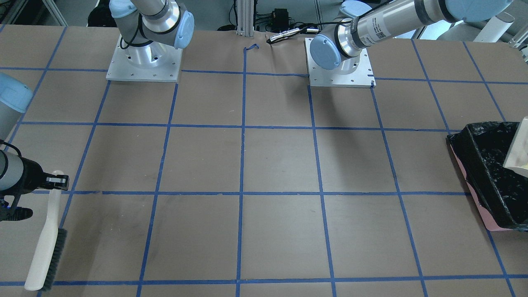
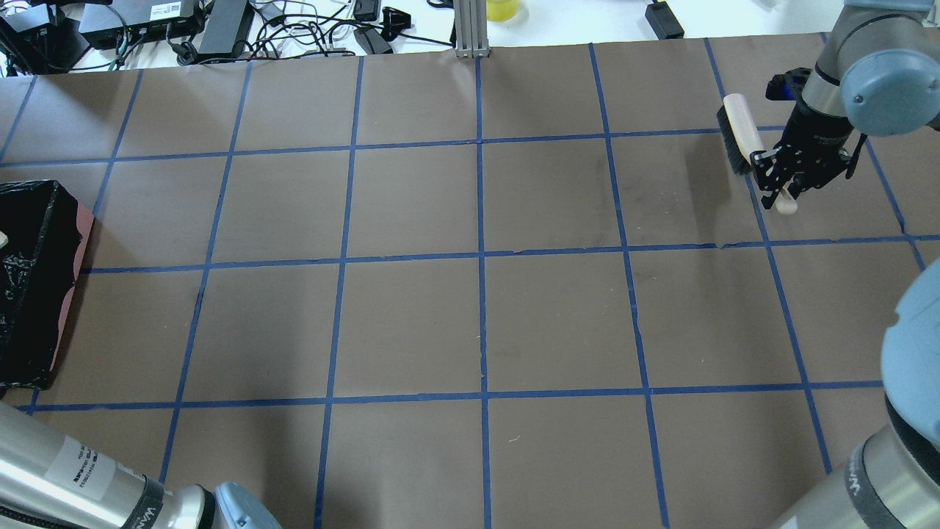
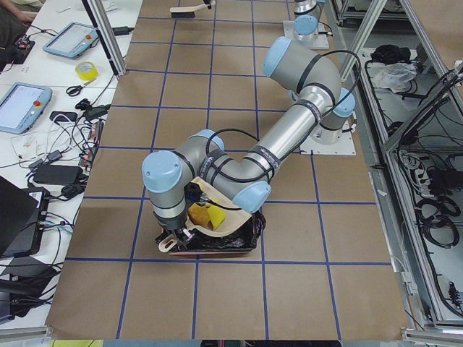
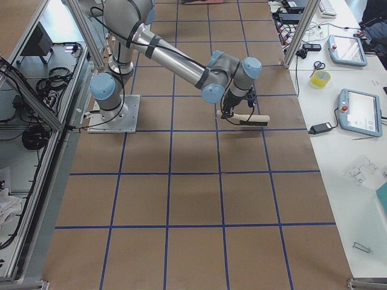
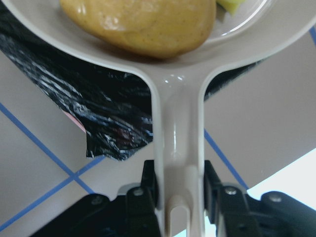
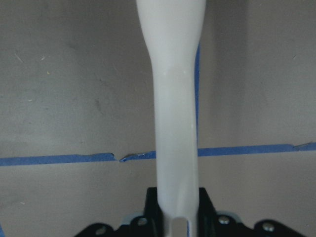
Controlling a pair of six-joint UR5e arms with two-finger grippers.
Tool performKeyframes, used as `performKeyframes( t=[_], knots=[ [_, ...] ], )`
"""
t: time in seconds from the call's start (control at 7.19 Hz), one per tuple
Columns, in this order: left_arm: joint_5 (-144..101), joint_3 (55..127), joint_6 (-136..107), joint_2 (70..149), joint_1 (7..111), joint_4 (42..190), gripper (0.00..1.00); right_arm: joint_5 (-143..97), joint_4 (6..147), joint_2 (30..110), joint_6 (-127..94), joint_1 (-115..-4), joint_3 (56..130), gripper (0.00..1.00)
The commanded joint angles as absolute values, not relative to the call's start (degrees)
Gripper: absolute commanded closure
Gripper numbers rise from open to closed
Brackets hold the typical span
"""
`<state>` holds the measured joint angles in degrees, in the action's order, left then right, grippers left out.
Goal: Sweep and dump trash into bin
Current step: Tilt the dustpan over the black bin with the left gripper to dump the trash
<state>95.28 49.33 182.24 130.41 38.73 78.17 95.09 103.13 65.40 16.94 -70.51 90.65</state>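
Observation:
My left gripper (image 5: pixel 178 197) is shut on the handle of the beige dustpan (image 5: pixel 177 138) and holds it tilted over the bin (image 1: pixel 491 173), a pink box with a black bag liner (image 5: pixel 98 113). In the pan lie the amber-brown potato-like lump (image 5: pixel 143 22) and the yellow-green sponge wedge (image 5: pixel 232 4), which also shows in the exterior left view (image 3: pixel 201 215). The cream rind slice is hidden. My right gripper (image 2: pixel 786 180) is shut on the white handle of the brush (image 2: pixel 738 132), which is held low over the table at the far right; the handle (image 6: pixel 175 98) fills the right wrist view.
The bin (image 2: pixel 29 294) stands at the table's left edge. The two arm base plates (image 1: pixel 144 62) (image 1: pixel 340 68) sit at the robot's side. Cables and power boxes (image 2: pixel 220 29) lie beyond the far edge. Blue tape lines grid the brown table.

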Motion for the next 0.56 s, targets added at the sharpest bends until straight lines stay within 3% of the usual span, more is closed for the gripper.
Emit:
performKeyframes(
  t=[0.0, 0.42],
  knots=[
    [94.92, 49.92, 187.44, 130.43, 38.93, 72.46, 1.0, 94.92, 103.18, 65.39, 16.96, -69.79, 91.49, 1.0],
    [94.66, 52.28, 191.39, 128.59, 39.37, 69.97, 1.0, 95.01, 103.1, 65.39, 16.96, -69.7, 91.76, 1.0]
  ],
)
